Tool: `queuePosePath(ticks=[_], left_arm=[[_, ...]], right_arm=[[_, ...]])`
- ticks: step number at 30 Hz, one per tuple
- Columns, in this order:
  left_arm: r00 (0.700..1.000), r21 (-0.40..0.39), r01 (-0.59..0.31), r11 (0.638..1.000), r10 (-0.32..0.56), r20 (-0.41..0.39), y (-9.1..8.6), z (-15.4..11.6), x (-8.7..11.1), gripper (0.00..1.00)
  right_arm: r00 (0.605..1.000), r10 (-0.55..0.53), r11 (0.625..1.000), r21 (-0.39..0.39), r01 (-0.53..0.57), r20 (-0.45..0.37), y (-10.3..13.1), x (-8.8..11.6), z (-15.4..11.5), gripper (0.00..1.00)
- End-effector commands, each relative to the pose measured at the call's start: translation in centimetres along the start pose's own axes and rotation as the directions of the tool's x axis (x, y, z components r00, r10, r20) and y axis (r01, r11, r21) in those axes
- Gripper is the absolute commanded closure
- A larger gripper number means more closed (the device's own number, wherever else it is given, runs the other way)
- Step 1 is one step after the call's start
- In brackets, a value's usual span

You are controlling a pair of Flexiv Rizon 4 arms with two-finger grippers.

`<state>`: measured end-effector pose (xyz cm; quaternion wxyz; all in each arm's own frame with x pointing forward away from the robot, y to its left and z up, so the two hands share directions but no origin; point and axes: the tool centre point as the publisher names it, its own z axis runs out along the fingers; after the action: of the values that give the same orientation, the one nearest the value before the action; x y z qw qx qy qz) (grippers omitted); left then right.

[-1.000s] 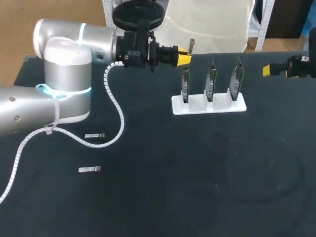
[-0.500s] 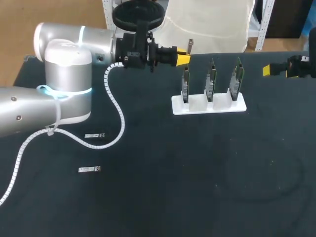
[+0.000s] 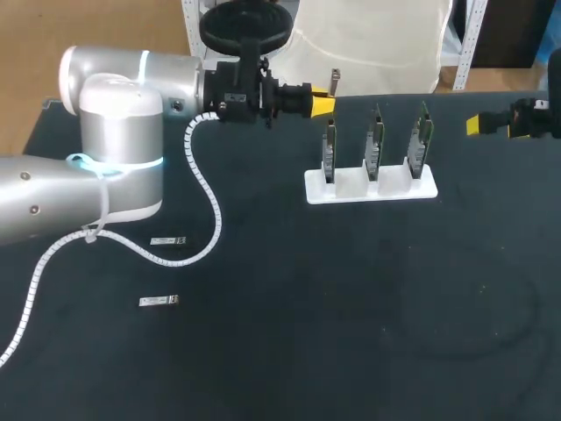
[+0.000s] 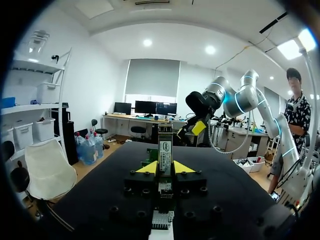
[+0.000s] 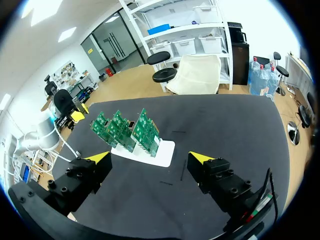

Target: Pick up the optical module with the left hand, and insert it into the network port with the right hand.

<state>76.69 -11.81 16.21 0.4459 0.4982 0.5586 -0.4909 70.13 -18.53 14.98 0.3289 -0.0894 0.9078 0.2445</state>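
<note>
While the left hand (image 3: pixel 321 104) pinches the optical module (image 3: pixel 334 81) upright over the counter's (image 3: pixel 289 351) far edge, just left of the racked circuit boards (image 3: pixel 374 140), its slim grip could let the module twist at handover to the right hand (image 5: pixel 150 159), whose wide spread the right wrist view shows.

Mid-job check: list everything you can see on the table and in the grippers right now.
held optical module: 1, silver with a label, upright between the left gripper's fingers
loose optical modules: 2, silver, lying flat on the table's left part, apart from each other
circuit boards: 3, green, upright in a row in the stand
stand: 1, white, far middle of the table
table: 1, black
left gripper: 1, yellow tips, shut on the held optical module, left of the stand
right gripper: 1, yellow tips, open and empty, far right, facing the stand
</note>
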Motion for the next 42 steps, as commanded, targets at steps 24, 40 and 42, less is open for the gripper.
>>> queuePosePath(ticks=[24,40,42], left_arm=[[1.000,-0.004,-0.001,1.000,0.001,0.001,-0.1,0.0,0.0,1.00],[1.000,-0.004,-0.001,1.000,0.001,0.001,-0.1,0.0,0.0,1.00],[1.000,-0.004,-0.001,1.000,0.001,0.001,-0.1,0.0,0.0,1.00]], right_arm=[[0.773,-0.633,0.650,-0.519,0.555,0.032,5.9,-8.9,2.6,0.00],[0.580,-0.807,0.296,-0.773,0.561,0.112,10.9,-8.9,6.9,0.00],[0.576,-0.808,0.275,-0.783,0.558,0.127,11.4,-8.9,7.2,0.00]])
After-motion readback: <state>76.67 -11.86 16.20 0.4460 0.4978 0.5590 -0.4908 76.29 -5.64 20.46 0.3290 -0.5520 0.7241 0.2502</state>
